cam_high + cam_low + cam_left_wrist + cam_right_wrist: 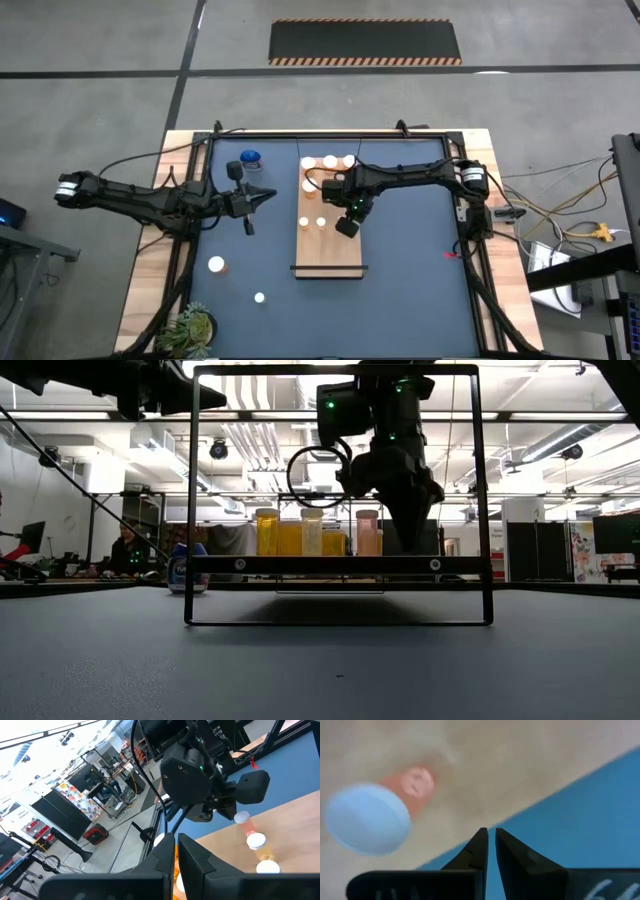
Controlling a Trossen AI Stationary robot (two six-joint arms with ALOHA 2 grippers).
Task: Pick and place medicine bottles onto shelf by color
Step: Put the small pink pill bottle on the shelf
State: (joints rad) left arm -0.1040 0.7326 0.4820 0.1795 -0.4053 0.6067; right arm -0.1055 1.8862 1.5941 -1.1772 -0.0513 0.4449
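Note:
The wooden shelf (330,250) lies mid-table and carries several orange medicine bottles with white caps: three at its far end (329,160), one just in front of them and two nearer its middle (311,197). A blue bottle (250,158) stands on the table at the far left. Two more white-capped bottles (216,265) (259,297) stand on the table's near left. My right gripper (490,837) hangs shut over the shelf's right edge, pointing down, beside a capped bottle (367,817) and holding nothing. My left gripper (175,850) is shut, level, to the left of the shelf (268,195).
A green plant (190,328) sits at the table's near left corner. A black metal frame (190,500) stands around the shelf. The blue table top (420,280) lies bare to the right of the shelf and in front of it.

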